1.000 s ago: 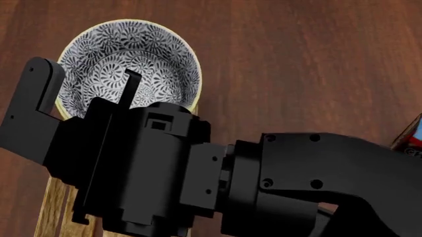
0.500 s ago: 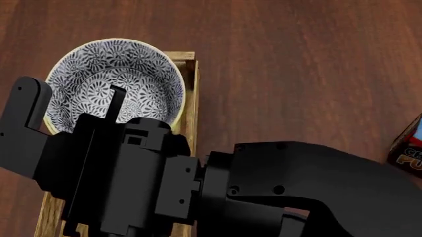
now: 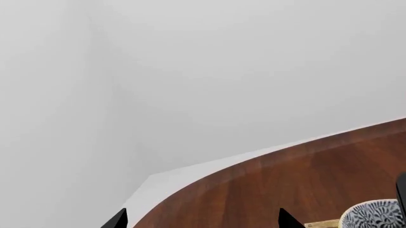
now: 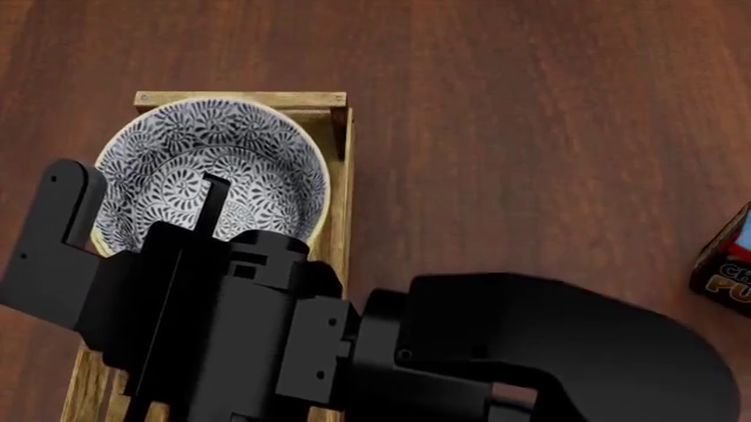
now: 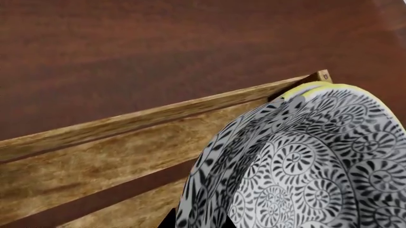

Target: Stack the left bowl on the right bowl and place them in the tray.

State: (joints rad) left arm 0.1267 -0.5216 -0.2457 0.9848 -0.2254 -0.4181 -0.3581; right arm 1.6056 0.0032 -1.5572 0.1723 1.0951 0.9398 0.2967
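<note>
The two patterned bowls, stacked with their yellow rims (image 5: 304,89) together, sit as one stack (image 4: 217,163) over the far end of the light-wood tray (image 4: 341,176). My right gripper (image 4: 207,225) is shut on the stack's near rim, with one thin finger (image 4: 213,198) inside the bowl. In the right wrist view the bowl wall (image 5: 209,180) runs between the jaws of the right gripper (image 5: 198,223), above the tray's slats (image 5: 120,147). I cannot tell whether the stack touches the tray floor. My left gripper (image 3: 201,219) is open and empty above the table.
A dark pudding box (image 4: 724,264) stands at the right edge of the brown wooden table (image 4: 528,132). In the left wrist view the table's curved edge (image 3: 209,173) meets a pale floor, and the bowl (image 3: 374,216) shows beside the tray end (image 3: 320,223).
My right gripper has carried the stack back toward me and into the tray's outline. The tray's far end rail has come into view beyond the bowl.
</note>
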